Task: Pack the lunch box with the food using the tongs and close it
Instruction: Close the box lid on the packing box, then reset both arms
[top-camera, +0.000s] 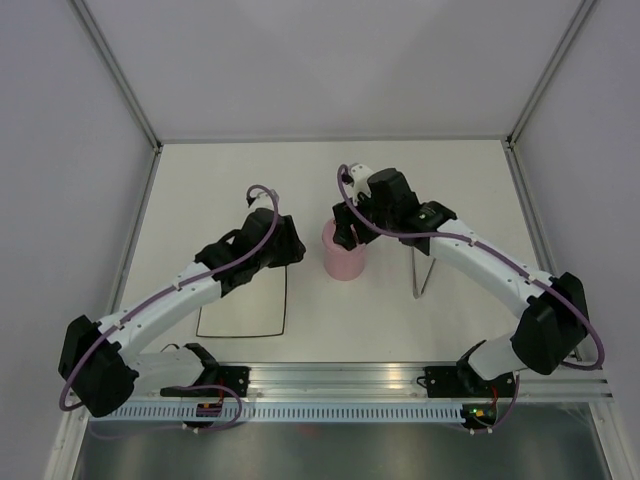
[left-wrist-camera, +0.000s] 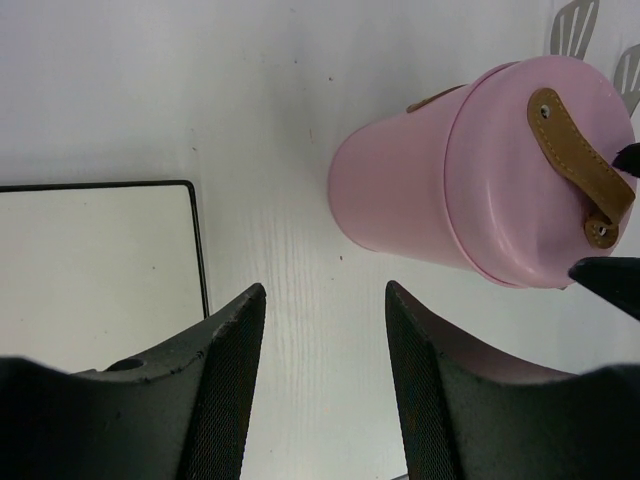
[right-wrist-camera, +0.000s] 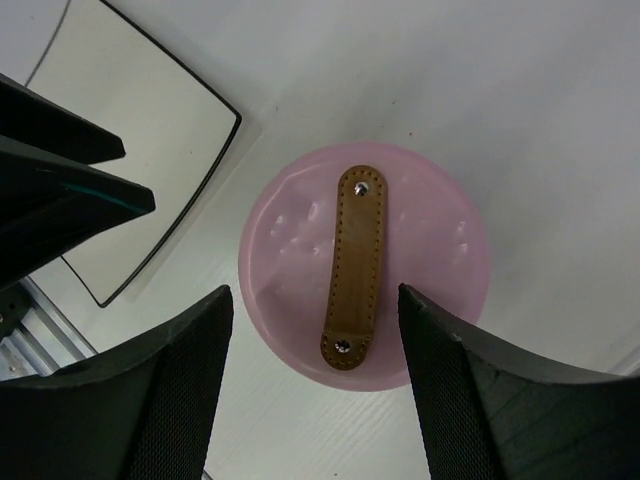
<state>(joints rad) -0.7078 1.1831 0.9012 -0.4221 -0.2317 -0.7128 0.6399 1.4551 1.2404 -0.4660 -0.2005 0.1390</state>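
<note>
Your lunch box (top-camera: 343, 262) is standing straight up, lid (right-wrist-camera: 430, 260) on, bare desk (top-camera: 330, 180) around it, with your right hand (right-wrist-camera: 315, 290) above and left hand (left-wrist-camera: 325, 288) beside hanging open.

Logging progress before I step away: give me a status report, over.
Left gripper open, empty, beside the lunch box. Right gripper open, over its lid; lid sits on. Tongs lie right of it, nothing blocking.

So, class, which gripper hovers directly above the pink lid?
The right gripper, open above the lid; the left gripper stands beside the lunch box.
</note>
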